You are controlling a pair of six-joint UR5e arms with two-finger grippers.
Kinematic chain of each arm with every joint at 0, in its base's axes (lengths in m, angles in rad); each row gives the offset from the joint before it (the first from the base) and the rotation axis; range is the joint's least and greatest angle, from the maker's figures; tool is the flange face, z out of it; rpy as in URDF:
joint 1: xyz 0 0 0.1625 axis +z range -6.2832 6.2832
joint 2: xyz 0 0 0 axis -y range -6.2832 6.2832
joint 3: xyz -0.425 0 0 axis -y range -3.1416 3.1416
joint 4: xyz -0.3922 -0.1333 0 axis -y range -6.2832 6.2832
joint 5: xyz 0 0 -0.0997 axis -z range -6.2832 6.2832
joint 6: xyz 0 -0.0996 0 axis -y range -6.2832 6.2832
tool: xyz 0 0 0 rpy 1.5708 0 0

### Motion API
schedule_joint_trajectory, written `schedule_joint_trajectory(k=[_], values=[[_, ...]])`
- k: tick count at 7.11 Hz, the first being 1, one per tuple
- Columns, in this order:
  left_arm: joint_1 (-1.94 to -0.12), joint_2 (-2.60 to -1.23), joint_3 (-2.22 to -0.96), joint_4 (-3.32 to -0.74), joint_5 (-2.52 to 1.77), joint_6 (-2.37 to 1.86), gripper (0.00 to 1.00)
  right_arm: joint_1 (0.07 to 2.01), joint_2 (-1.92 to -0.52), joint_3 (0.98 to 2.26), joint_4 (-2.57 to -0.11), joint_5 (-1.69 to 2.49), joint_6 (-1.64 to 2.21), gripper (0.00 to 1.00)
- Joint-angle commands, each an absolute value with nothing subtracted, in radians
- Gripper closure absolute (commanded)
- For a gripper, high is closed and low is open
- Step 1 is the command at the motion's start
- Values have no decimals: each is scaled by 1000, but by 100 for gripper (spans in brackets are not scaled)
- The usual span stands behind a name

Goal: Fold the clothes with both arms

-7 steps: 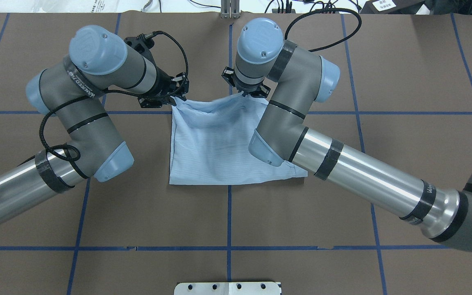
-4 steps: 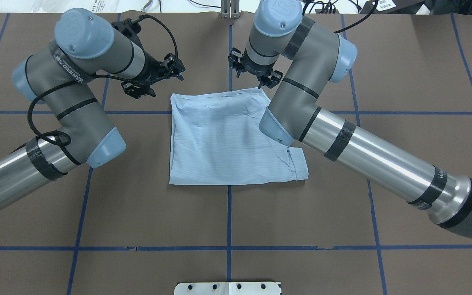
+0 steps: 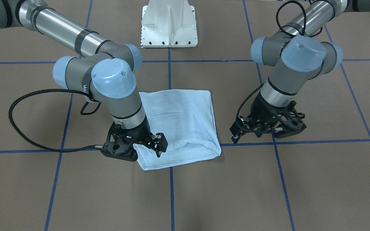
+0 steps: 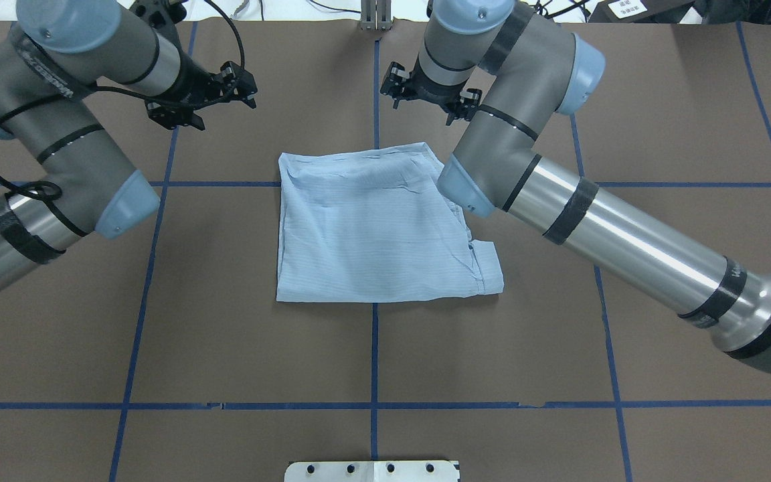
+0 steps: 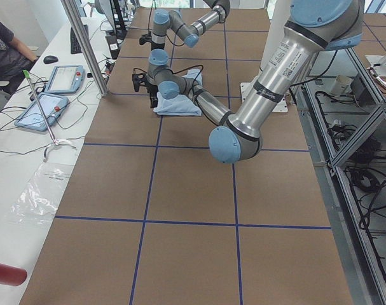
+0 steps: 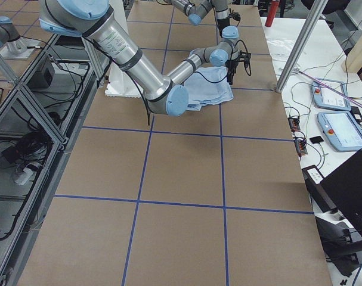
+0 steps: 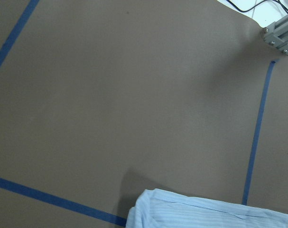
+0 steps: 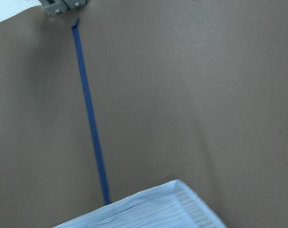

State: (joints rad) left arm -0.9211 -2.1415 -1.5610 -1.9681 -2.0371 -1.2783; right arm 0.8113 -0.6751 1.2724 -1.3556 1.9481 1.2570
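The pale-blue striped shirt (image 4: pixel 365 234) lies folded into a flat rectangle at the table's middle. It also shows in the front view (image 3: pixel 181 122) and at the bottom edge of both wrist views (image 7: pixel 205 213) (image 8: pixel 148 213). My left gripper (image 4: pixel 215 107) is open and empty, lifted off to the shirt's far left; in the front view (image 3: pixel 267 130) it hangs beside the shirt. My right gripper (image 4: pixel 425 100) is open and empty, raised just past the shirt's far right corner; in the front view (image 3: pixel 136 147) it hovers by that corner. My right forearm crosses above the shirt's right edge.
Blue tape lines (image 4: pixel 373 355) grid the brown table. The white pedestal base (image 3: pixel 169 24) stands at the near edge, an aluminium post (image 4: pixel 373 17) at the far edge. A side bench holds tablets (image 5: pixel 65 79), and a person (image 5: pixel 2 44) sits there.
Both grippers let go of the shirt's far edge and rose away toward the far side, the left one also further left. The lifted far edge dropped flat onto the shirt.
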Motion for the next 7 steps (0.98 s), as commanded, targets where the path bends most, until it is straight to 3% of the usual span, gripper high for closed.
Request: schedule_joint_trajectory(k=[1,4,5,7], values=[[-1046,-2010,-1642,-1967,-2094,-992,1,949,-769,1320,-1422,2111,901,0],[-1109,-1863,-1735,-1924,-2112,-821,1,1121,-937,1539,-1686,2201,605,0],[-1115,-1754,-1844,-1855,-2114,-684,1,1144,-1010,1648,-1804,2203,460,0],[-1278,-1668,-1869,-1804,-2115,-342,0,1244,-1141,1733,-1825,2210,275,0]])
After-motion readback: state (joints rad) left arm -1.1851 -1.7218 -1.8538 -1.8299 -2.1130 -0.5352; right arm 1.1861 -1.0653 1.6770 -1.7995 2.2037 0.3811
